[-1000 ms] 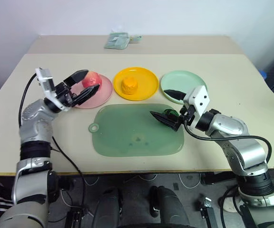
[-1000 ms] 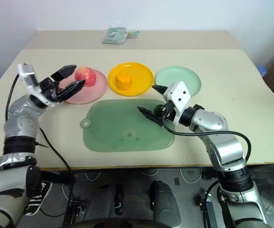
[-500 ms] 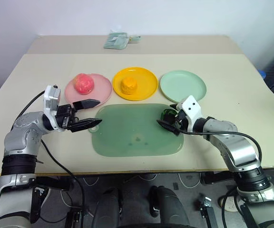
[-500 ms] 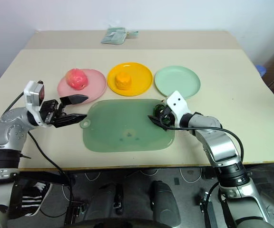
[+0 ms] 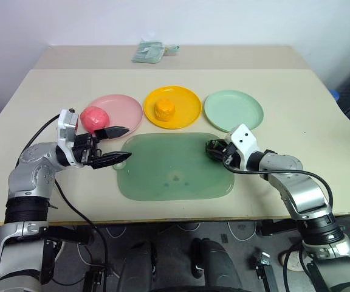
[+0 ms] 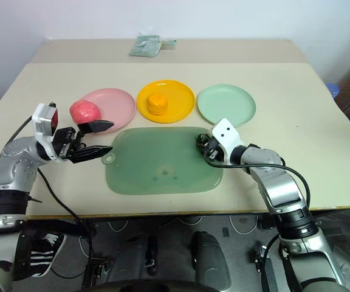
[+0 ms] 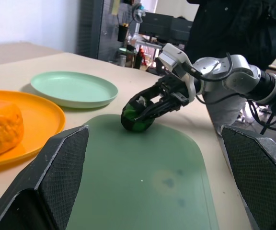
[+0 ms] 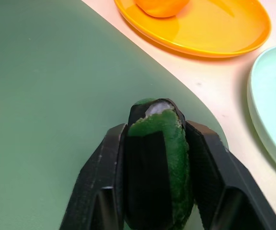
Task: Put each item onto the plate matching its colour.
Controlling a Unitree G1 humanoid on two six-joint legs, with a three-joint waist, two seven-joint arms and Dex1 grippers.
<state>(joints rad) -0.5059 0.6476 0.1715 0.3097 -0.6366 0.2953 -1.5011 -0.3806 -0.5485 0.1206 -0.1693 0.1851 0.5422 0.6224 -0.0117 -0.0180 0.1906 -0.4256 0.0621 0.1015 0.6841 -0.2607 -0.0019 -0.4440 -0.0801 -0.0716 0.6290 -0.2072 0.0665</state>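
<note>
While the green mat (image 5: 174,166) is spanned by both arms, the dark green ball (image 7: 137,116) is seen clamped in the right gripper (image 5: 216,149) at the mat's right edge.
The mint plate (image 5: 233,110) lies just beyond that gripper, away from the robot. The pink apple (image 5: 92,117) is noted on the pink plate (image 5: 124,109), the orange fruit (image 5: 164,109) on the yellow plate (image 5: 186,104). The left gripper (image 5: 115,145), spread wide and empty, is held farther off.

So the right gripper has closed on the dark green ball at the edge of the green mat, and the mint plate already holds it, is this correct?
Not quite. The mint plate holds nothing. The right gripper is shut on the dark green ball, which is at the edge of the green mat, as the left eye view and the left wrist view show.
</note>
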